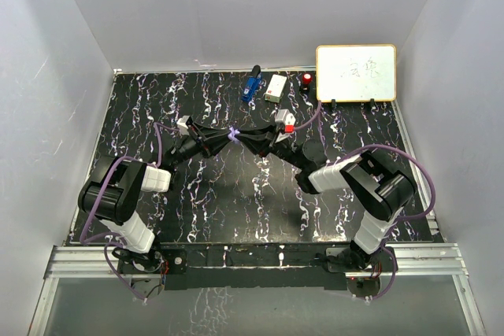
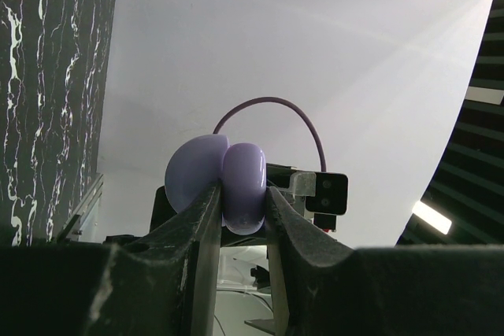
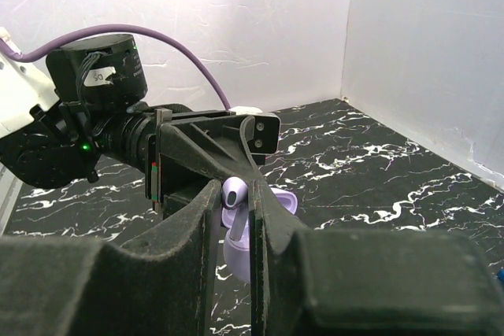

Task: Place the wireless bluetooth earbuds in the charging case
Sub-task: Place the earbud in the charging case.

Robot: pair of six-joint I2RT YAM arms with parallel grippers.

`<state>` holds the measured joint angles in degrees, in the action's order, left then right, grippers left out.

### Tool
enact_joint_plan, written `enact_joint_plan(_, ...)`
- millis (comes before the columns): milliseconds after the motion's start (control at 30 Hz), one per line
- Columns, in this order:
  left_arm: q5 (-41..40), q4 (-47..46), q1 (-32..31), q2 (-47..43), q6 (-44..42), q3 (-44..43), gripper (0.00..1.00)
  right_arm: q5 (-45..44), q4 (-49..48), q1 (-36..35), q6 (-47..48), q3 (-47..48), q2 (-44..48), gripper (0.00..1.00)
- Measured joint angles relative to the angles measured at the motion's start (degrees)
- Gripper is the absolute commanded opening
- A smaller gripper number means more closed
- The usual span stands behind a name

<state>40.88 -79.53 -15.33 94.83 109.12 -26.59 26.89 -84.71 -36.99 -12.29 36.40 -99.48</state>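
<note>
Both arms meet above the middle of the table. My left gripper [image 1: 219, 141] [image 2: 242, 204] is shut on the open lid of the lavender charging case [image 2: 242, 179], whose body sits to the left of the jaws. My right gripper [image 1: 250, 139] [image 3: 235, 188] is shut on a lavender earbud [image 3: 235, 191], stem pointing down into the case [image 3: 239, 251] right below it. The case lid [image 3: 285, 201] shows behind the right finger. In the top view only a small lavender spot [image 1: 233, 134] shows between the grippers. No black earbud is in view.
At the table's back stand a blue gadget [image 1: 251, 86], a white box [image 1: 276, 88], a small red-and-black object [image 1: 305, 79] and a whiteboard [image 1: 356, 73]. White walls enclose the black marbled table [image 1: 236, 194] on three sides.
</note>
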Motion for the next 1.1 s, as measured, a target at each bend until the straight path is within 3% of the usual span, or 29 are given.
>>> enact_joint_plan(1100,0.0,-0.2,-0.4,-0.8,0.8,1.8,0.0,-0.9,0.0,0.0,0.4,0.9,-2.6,0.0)
